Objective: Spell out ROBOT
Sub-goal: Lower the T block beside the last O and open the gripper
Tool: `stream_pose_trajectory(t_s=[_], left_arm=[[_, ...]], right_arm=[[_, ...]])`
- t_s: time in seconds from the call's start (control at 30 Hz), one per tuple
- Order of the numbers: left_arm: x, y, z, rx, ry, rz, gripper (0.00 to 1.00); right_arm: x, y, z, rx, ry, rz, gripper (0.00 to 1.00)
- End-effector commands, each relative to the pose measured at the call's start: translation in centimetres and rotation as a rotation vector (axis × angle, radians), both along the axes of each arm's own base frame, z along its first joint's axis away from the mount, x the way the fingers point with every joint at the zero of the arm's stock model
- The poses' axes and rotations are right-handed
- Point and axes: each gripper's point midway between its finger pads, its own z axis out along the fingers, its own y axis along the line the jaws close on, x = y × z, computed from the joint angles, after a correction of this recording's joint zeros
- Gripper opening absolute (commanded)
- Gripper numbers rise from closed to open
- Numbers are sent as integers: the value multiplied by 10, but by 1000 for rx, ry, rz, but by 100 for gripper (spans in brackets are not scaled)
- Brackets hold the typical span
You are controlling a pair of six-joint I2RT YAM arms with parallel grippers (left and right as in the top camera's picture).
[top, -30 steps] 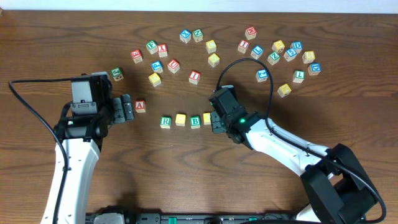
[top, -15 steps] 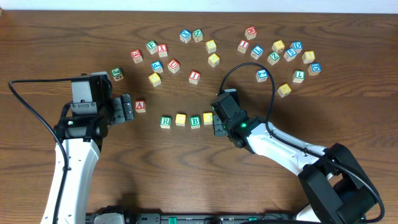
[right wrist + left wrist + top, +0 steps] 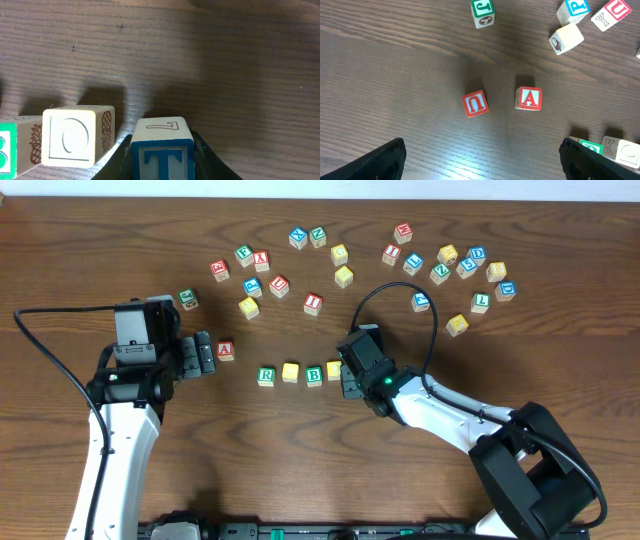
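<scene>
Near the table's middle stands a row of cubes: green R [image 3: 265, 375], a plain yellow cube [image 3: 290, 372], green B [image 3: 314, 374] and a second yellow cube [image 3: 334, 370]. My right gripper [image 3: 349, 377] sits at the row's right end, shut on the blue T cube [image 3: 162, 150]. In the right wrist view the T stands just right of the O-faced cube [image 3: 70, 135], with a narrow gap between them. The overhead view hides the T under the gripper. My left gripper [image 3: 205, 355] is open and holds nothing, just left of a red A cube [image 3: 226, 350].
Many loose letter cubes lie scattered across the far half of the table, from a green one [image 3: 188, 300] to a yellow one [image 3: 457, 325]. In the left wrist view a red U [image 3: 475, 104] and the red A [image 3: 528, 98] lie ahead of the open fingers [image 3: 380, 160].
My right gripper has lowered slightly with the T cube. The left arm has not moved.
</scene>
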Motion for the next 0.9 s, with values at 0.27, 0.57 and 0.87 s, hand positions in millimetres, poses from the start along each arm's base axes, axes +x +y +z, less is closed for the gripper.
stream_pose_trajectory(t_s=[0.27, 0.57, 0.87], left_arm=[[5, 2, 11, 6, -26, 1, 96], [5, 2, 11, 6, -26, 1, 96], [5, 2, 11, 6, -26, 1, 96]], right_arm=[[3, -1, -3, 2, -11, -24, 18], [5, 0, -1, 10, -21, -23, 18], [4, 2, -2, 18, -16, -19, 22]])
